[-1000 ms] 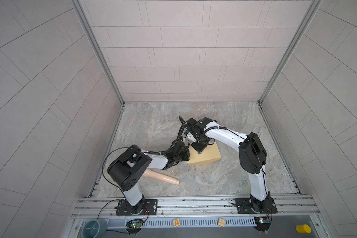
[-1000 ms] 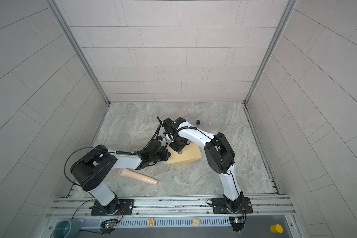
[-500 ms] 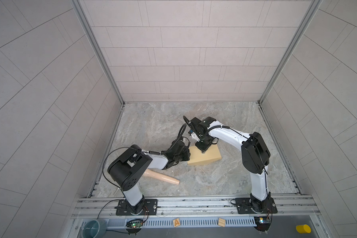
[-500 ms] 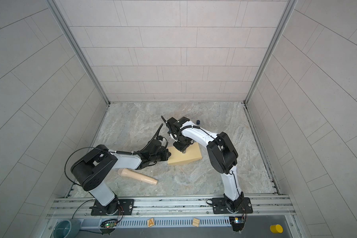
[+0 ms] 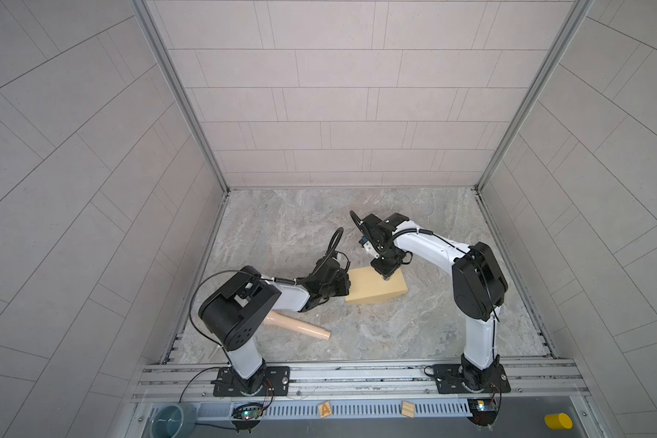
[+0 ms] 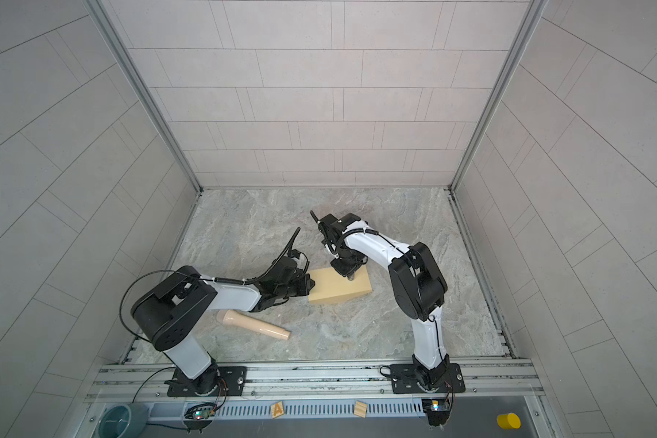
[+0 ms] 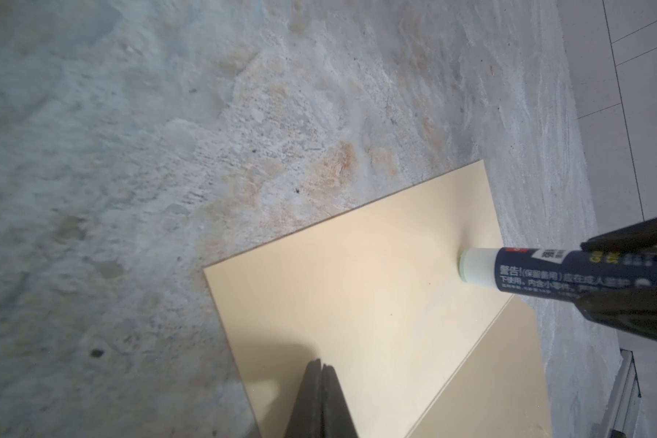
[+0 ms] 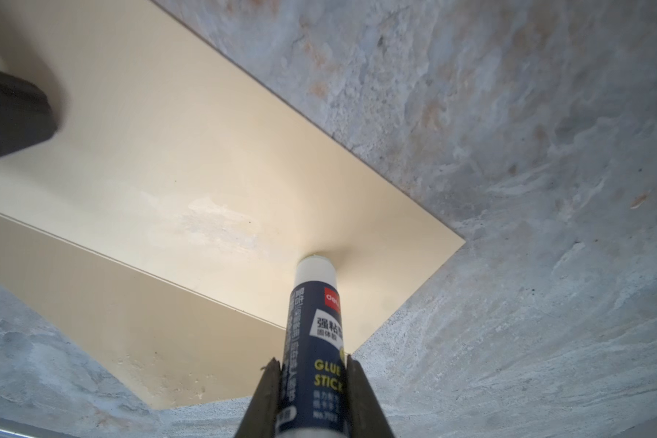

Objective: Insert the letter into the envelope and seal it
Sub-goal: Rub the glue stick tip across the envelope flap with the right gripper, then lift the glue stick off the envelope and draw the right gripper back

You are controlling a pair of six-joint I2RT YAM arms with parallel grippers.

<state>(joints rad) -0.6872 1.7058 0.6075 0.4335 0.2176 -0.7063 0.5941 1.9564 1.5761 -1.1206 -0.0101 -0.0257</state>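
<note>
Ok so, starting from the left: there's a tan wooden peg thing lying on its side on the desk, toward the near edge. It's just beside my left arm's base and well apart from the paper.

My left claw is fully closed with nothing in it, the two tips squeezed together. It's planted on the left end of the envelope. It looks like it's touching the paper, since the shadow runs right up to the tips.

The envelope lies flat around mid-desk, between my two arms and a little askew. In the wrist views you can see two tan layers, a lighter panel over a darker one, with a slanted edge between them. There's a pale smeary patch on the lighter panel.

On the right side, my right claw is clamped around a dark blue glue stick and pointing down. The stick's white tip is pressed onto the right half of the envelope, on the lighter panel and close to its corner.

Down along the near rail, off the desk, there's a teal cup, two little wooden blocks and a yellow cylinder at the far right end.
</note>
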